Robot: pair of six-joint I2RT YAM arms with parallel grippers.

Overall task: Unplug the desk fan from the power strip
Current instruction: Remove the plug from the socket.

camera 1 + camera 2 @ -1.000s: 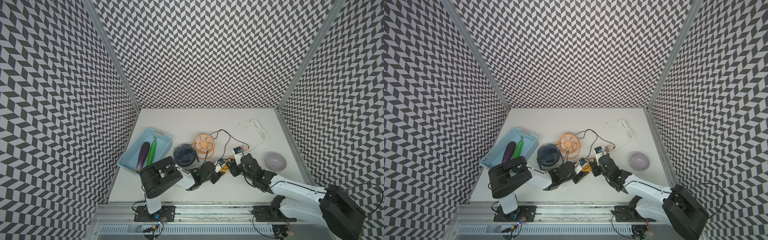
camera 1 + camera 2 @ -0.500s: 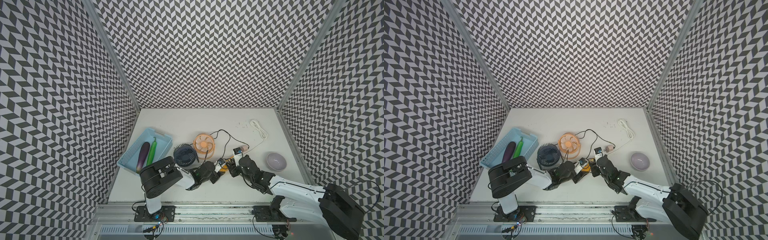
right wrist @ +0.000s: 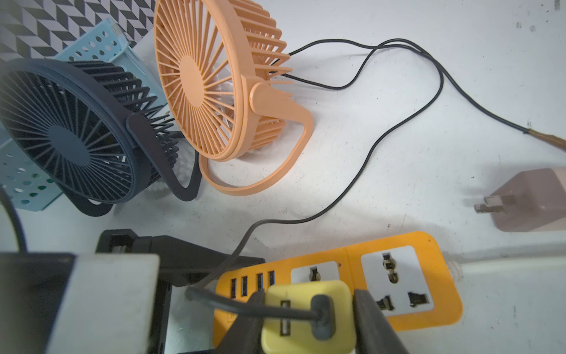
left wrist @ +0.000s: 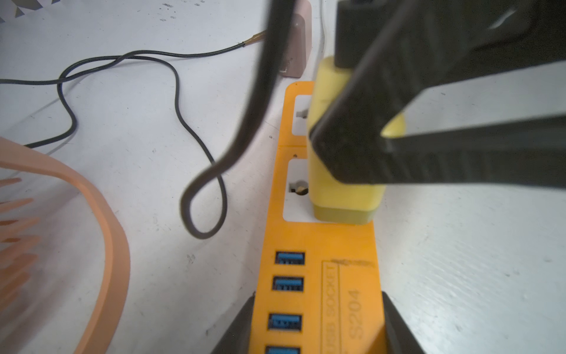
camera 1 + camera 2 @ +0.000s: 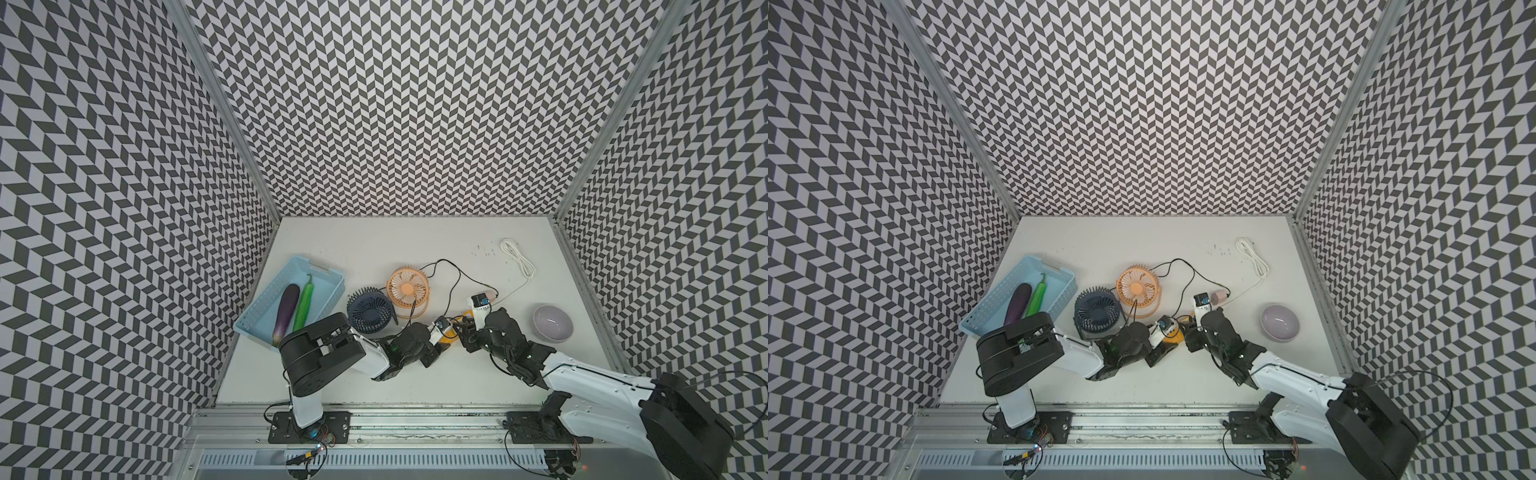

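Black-and-white chevron walls (image 5: 415, 104) close in three sides of a white, scuffed desk (image 5: 374, 237).

At the left edge, a perforated pale-blue plastic basket (image 5: 318, 267) holds an eggplant (image 5: 286, 309) and a green pepper (image 5: 304, 303). To its right stand two round fans with slatted grilles, close together. The dark blue fan (image 5: 370, 311) is nearer, and the orange fan (image 5: 408, 287) stands behind it on a loop stand.

Right of the fans, nearer the near edge, the power strip (image 4: 318, 275) lies flat with its sockets up. Its long axis runs diagonally, USB end toward the left arm and socket end toward the far right corner.

The left gripper (image 4: 315, 329) has its jaws closed on the long sides of the USB end. A glossy, rounded yellow adapter (image 4: 343, 196) stands in the socket nearer the USB row, base against the white face. A dark cable (image 4: 271, 61) leaves its top. The right gripper (image 3: 307, 295) has its jaws clamped on the adapter's two sides.

Beyond the socket end, a pinkish adapter (image 3: 533, 202) lies on its side, prongs bare. A white cord (image 5: 517, 259) loops near the far right corner, and a lavender bowl (image 5: 552, 323) sits near the right edge. Bare desk spans the far edge.
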